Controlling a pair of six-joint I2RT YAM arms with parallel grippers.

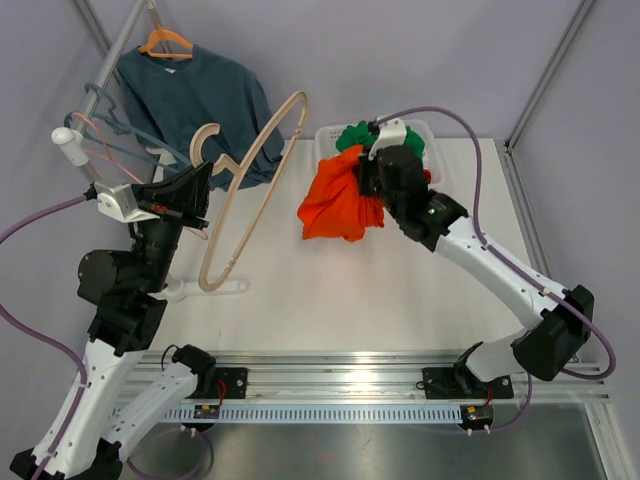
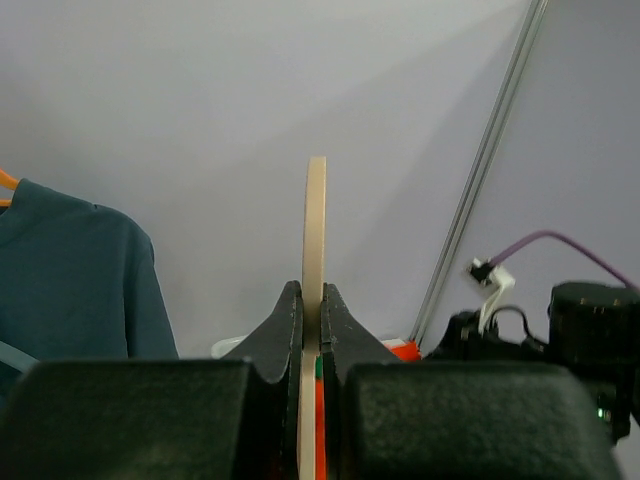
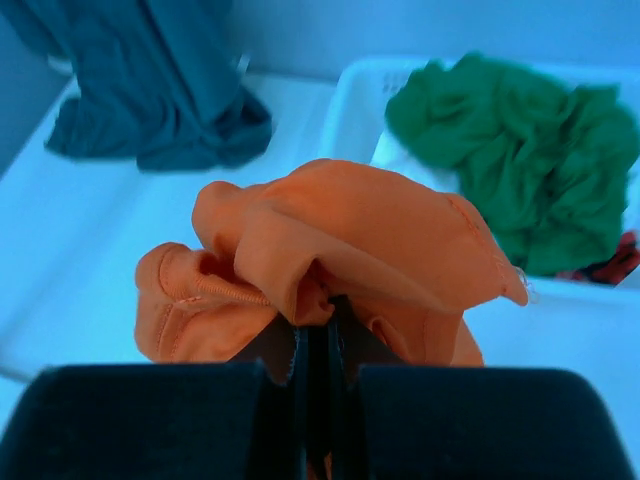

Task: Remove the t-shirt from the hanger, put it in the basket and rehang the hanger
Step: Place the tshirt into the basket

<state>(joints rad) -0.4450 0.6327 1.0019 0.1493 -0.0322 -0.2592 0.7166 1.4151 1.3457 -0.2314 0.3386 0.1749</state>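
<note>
White table [image 1: 400,300], pale lavender walls, metal frame posts at the corners. At the near edge a rail [image 1: 350,385] carries both arm bases. Left arm rises on the left side; left gripper [image 2: 311,300] has its fingers pressed together on the thin edge of a wooden hanger [image 2: 316,220], seen edge-on in the left wrist view. In the top view that hanger is tilted, hook toward the back left, its lower end down by the table's left side, and it is bare. Right arm reaches diagonally from the near right toward the middle back. Right gripper [image 3: 317,335] is clamped tight on a bunched fold of the orange t-shirt [image 3: 340,240]. The tee hangs crumpled from the fingers over the table's centre back, well apart from the wooden hanger and just beside the basket. Cannot tell if its lower edge touches the table. Behind it a white basket [image 3: 350,100] sits at the back edge with a green garment [image 3: 510,140] heaped inside and a bit of red cloth [image 3: 610,265] at the right, mostly hidden. Far back left, a rack pole [image 1: 120,50] holds a teal sweatshirt [image 1: 195,95] on an orange hanger [image 1: 165,42], its hem resting bunched on the table. Light blue hangers [image 1: 130,135] hang on the rack near it.
</note>
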